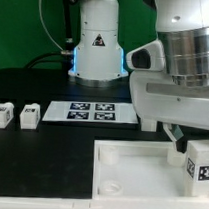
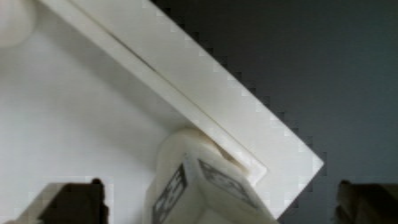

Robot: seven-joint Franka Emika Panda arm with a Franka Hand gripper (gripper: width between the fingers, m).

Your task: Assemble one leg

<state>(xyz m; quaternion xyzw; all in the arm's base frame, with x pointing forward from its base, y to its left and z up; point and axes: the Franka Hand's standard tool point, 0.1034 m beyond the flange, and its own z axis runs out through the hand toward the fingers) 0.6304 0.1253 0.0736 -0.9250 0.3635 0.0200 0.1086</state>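
**Leg at the tray's corner, under the gripper**

Far left of the exterior view, mid-height: two spare legs (image 1: 2, 113) and (image 1: 30, 114), lying side by side on the black table (image 1: 28, 173), well apart from the arm. Just right of them, centre frame: the marker board (image 1: 92, 112), flat, carrying only its tags. Above it, upper centre: the arm's base (image 1: 98, 47).

Lower centre to lower right: the white tray (image 1: 129, 169), round sockets (image 1: 110, 186) visible near its lower-left and upper-left corners. Right side of the frame: the arm's wrist and head (image 1: 185, 67), bulky, leaning in from the upper right and hanging over the tray's right part.

Lower right edge: the leg (image 1: 199, 161), tag facing the camera, long axis roughly upright, standing at or just above the tray's right portion and directly below the gripper (image 1: 188, 146). Contact between leg and tray not resolvable here.

Wrist view: the same leg (image 2: 199, 185) in the lower centre, seen end-on and blurred, lying against the tray's raised rim (image 2: 214, 105) near a corner, dark fingertips (image 2: 71, 200) on either side of it at the bottom edge. Fingers spread wider than the leg as seen, so pinching or merely straddling: cannot tell.

Judgement: coming move turns on leg axis staying vertical over a corner socket; the socket itself hidden beneath the leg.
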